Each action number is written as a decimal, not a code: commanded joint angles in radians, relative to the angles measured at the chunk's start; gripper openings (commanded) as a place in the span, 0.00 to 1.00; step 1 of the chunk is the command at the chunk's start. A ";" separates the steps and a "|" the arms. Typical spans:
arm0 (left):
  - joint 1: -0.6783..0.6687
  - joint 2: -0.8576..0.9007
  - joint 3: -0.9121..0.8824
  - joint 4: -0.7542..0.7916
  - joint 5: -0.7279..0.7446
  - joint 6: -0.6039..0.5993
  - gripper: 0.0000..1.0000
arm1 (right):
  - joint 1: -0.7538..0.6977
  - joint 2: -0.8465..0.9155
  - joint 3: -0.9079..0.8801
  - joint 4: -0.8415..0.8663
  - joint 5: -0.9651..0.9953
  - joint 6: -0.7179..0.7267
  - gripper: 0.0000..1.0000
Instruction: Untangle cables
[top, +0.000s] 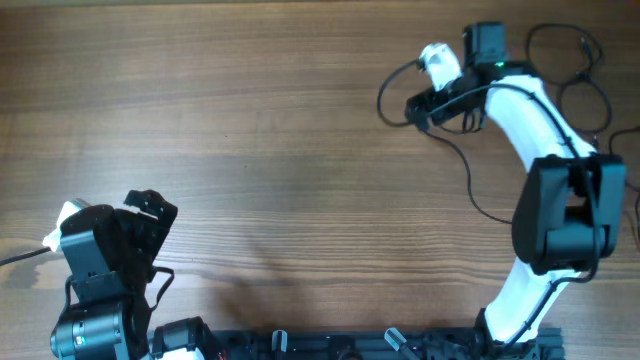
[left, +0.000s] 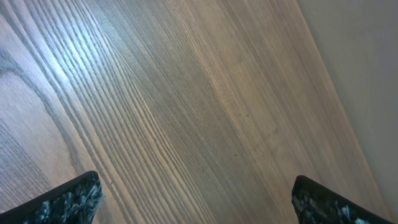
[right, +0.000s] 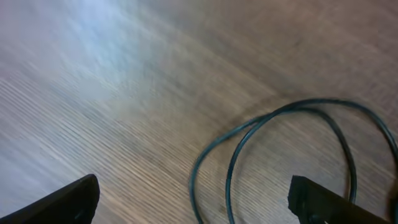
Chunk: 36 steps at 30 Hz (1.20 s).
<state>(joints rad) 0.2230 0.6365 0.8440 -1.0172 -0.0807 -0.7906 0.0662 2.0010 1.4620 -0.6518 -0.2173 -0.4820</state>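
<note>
**Thin black cables lie at the far right corner, and both jaws are wide open**

The bench is brown wood with long lines in it.

The cables are very thin and black. They lie in loose loops by the far right corner of the bench. One loop sticks out a bit more toward the middle of the far edge. A long cord runs from there back toward the near edge. I cannot tell if the loops are knotted together.

The right arm is white and black. It reaches from the near edge out to the far right part of the bench. The right jaws are just beside the loops. They are wide open and hold nothing. In the right wrist view, two curved bits of cable lie on the wood and cross each other. They show between the two dark fingers.

The left arm sits at the near left corner, well apart from the cables. The left jaws are wide open too and hold nothing. In the left wrist view, only bare wood shows between the black fingers.
</note>
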 joint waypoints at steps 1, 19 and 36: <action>0.006 -0.002 0.002 0.002 0.001 -0.002 1.00 | 0.000 0.021 -0.065 0.029 0.128 -0.097 0.97; 0.006 -0.002 0.002 0.002 0.001 -0.002 1.00 | 0.035 0.022 -0.315 0.208 -0.170 0.388 0.05; 0.006 -0.002 0.002 0.003 0.001 -0.002 1.00 | 0.406 0.020 -0.167 1.660 -1.003 1.293 0.05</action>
<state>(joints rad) 0.2230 0.6365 0.8444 -1.0172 -0.0807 -0.7906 0.4980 2.0197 1.2732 1.0492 -1.1019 0.7864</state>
